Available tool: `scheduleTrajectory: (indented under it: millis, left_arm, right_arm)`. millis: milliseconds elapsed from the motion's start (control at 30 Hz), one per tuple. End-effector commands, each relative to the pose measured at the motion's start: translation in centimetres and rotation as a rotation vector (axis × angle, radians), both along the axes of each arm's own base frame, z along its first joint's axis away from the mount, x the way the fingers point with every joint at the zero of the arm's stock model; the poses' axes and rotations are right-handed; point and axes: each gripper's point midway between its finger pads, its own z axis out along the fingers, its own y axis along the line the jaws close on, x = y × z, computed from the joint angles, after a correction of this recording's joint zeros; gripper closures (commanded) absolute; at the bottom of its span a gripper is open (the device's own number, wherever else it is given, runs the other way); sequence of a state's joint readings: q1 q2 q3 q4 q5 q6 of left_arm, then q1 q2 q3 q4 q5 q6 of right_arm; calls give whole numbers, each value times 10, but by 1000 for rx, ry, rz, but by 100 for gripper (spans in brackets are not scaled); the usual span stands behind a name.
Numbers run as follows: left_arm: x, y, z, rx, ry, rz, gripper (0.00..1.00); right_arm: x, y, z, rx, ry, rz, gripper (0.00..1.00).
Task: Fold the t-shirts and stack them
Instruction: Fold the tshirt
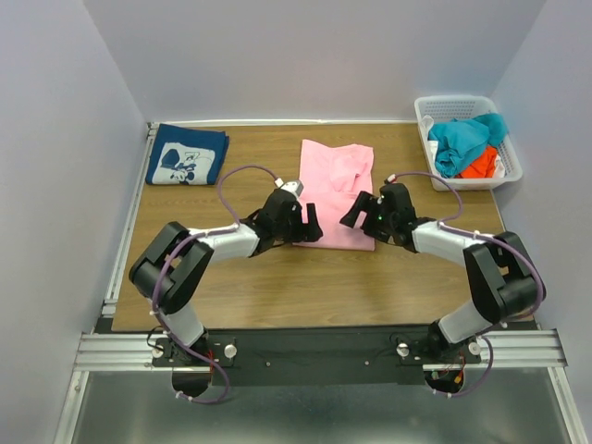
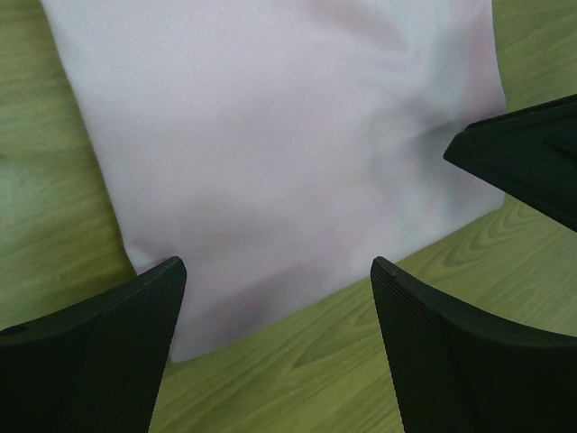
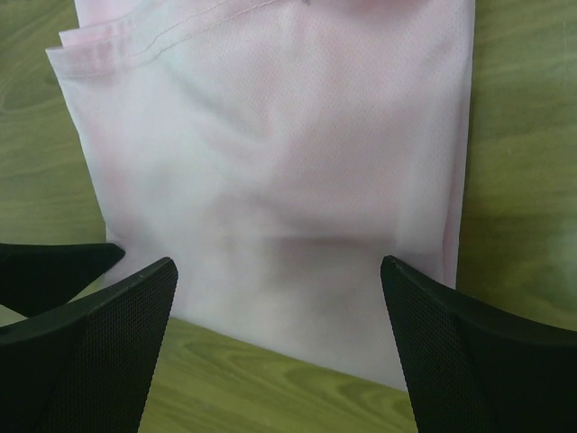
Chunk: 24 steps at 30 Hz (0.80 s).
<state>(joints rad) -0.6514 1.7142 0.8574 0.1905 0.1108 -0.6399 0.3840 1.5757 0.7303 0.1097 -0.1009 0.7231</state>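
1. The pink tee (image 1: 338,192) lies flat in the middle of the table (image 1: 277,277), already narrowed into a long strip. The navy tee (image 1: 188,154) sits folded in the far-left corner, well apart from it.
2. Handling guess: thin, light, floppy knit. It won't hold any shape, so a one-corner lift would likely just sag and drag. I'd pinch both near corners, going through all the layers at the edge.
3. The long axis runs near-to-far, tilted slightly. The near short edge faces the arms, and the rumpled sleeve or neck part looks to be at the far end. I can't tell more than that.
4. The left gripper (image 2: 279,271) is spread wide with nothing in it, hovering over the near-left corner.
5. The right gripper (image 3: 275,266) is the same, wide apart and empty, over the near-right corner just beside the left one.
6. Further out, a white basket (image 1: 467,102) with teal and orange cloth sits far right.
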Motion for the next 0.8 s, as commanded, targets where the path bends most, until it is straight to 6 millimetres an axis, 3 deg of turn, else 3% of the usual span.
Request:
scheduleTrajectory:
  millis: [0,33,167,333,433,633,767]
  left_arm:
    - [-20,5,26,35,-40,27,9]
    - [-22,7,40,32,-73,56,9]
    - [-29,24,51,27,-92,113,7]
    - [-37,41,33,66,-48,161,7]
    - [-36,44,18,85,-16,175,8]
    - [-28,48,-5,92,31,198,20]
    - [-22,41,-8,63,43,197,37]
  right_arm:
    - [-29,-5,11,-2,26,54,0]
    - [-33,-9,23,-4,10,49,0]
    - [-42,-23,46,-21,-61,14,0]
    - [-66,-47,30,-87,-35,-46,0]
    - [-71,-49,23,-84,-13,-58,0]
    - [-68,-53,10,-111,32,-96,0]
    - [-72,-54,-2,-123,72,-100,0]
